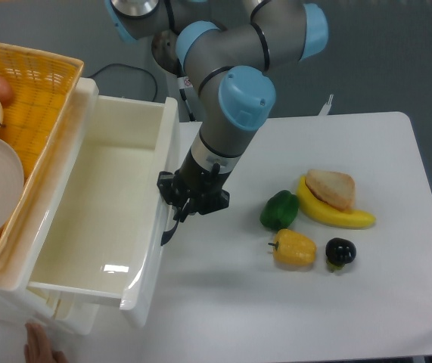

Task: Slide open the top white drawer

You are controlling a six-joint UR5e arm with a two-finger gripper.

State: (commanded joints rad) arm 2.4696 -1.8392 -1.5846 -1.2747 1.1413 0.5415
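At left, one top white drawer (102,219) stands pulled well out over the desk (291,318) edge, white inside showing. One tool (179,210) pinches its black handle (172,227) at the drawer front. One orange basket (38,98) sits above. Right: one green pepper (279,209), one yellow pepper (293,249), one banana (337,215), bread (330,187), one dark fruit (340,252). Bare desk nearer the camera.

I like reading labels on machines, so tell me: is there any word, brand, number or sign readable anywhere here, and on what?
None can be read: the robot arm, its gripper, the top white drawer, the orange basket and the white table show no writing.
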